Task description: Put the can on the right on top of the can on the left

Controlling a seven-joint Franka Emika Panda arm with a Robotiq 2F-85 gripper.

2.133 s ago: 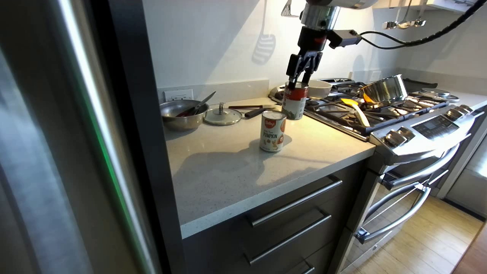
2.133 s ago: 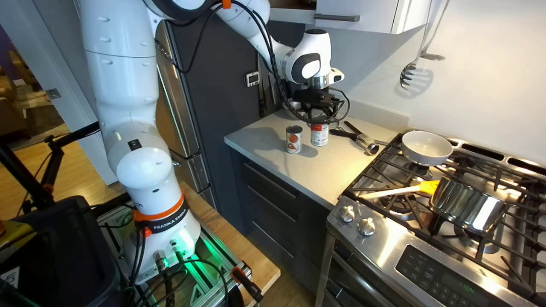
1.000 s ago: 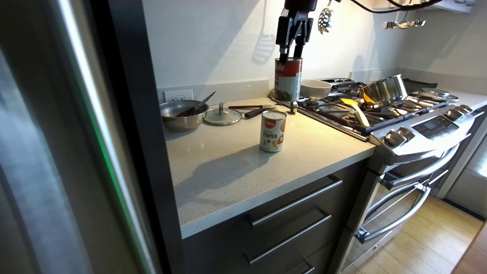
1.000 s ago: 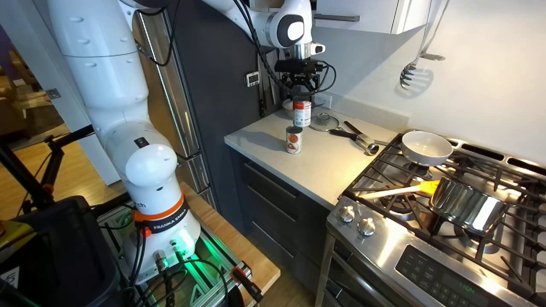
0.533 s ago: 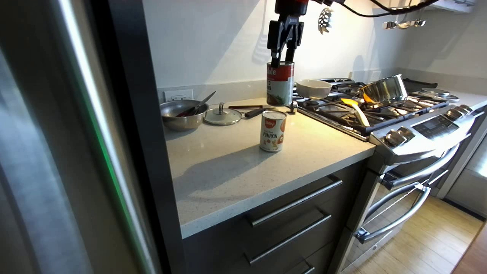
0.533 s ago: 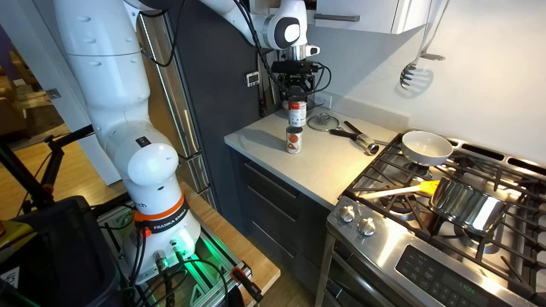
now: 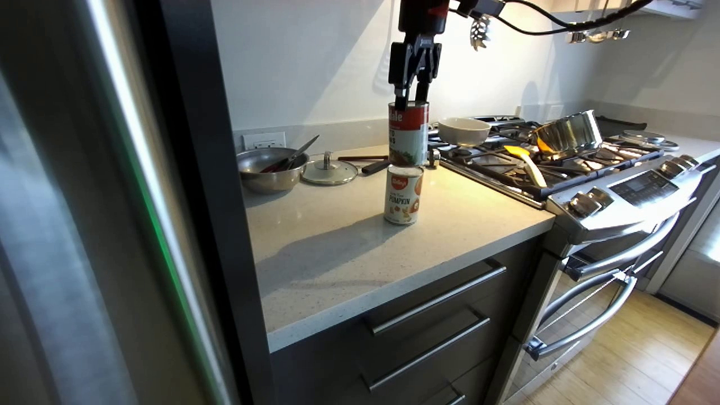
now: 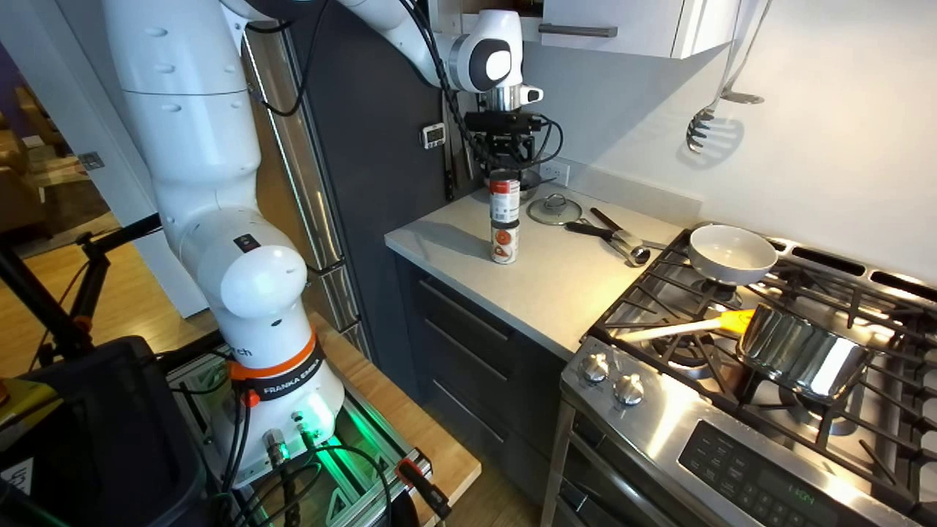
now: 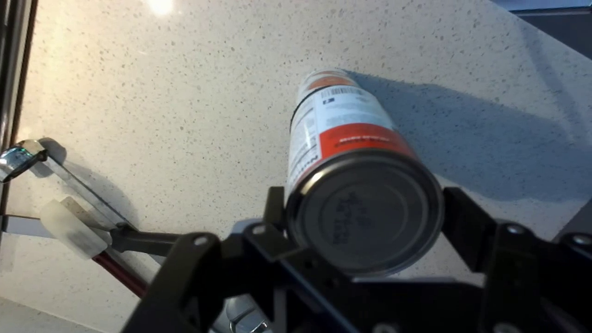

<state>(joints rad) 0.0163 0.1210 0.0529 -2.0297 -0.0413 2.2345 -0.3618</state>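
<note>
- The fingers (image 9: 462, 226) of the gripper (image 9: 364, 212) are clamped on the top end of a red-and-white can (image 9: 360, 178), one against each side, low and just right of centre in the wrist view.
- That can is upright, above the middle of the frame in both exterior views, its bottom edge right at the top of the pumpkin can (image 7: 403, 197) below it; whether the two touch, I cannot tell.
- The pumpkin can stands upright on the pale counter (image 7: 315, 216), near the centre of the frame; the upper can lines up over it, a touch toward the right.
- A long shadow (image 9: 485, 134) spreads across the counter from the cans to the right edge of the wrist view.
- Kitchen tools (image 9: 76, 229), some with dark handles, lie on the counter at the left of the wrist view, apart from the cans.
- A glass lid (image 7: 330, 175) lies left of centre in an exterior view, just beside a metal bowl (image 7: 269, 181) with a utensil (image 7: 304, 151) leaning out.
- The stove (image 8: 651, 432) fills the lower right of an exterior view; on it are a white bowl (image 8: 732, 274), a tilted pot (image 8: 801, 355) and a yellow-headed spatula (image 8: 677, 330).
- A pasta spoon (image 8: 701, 128) and a ladle (image 8: 743, 97) hang by the wall (image 8: 827, 146), upper right.
</note>
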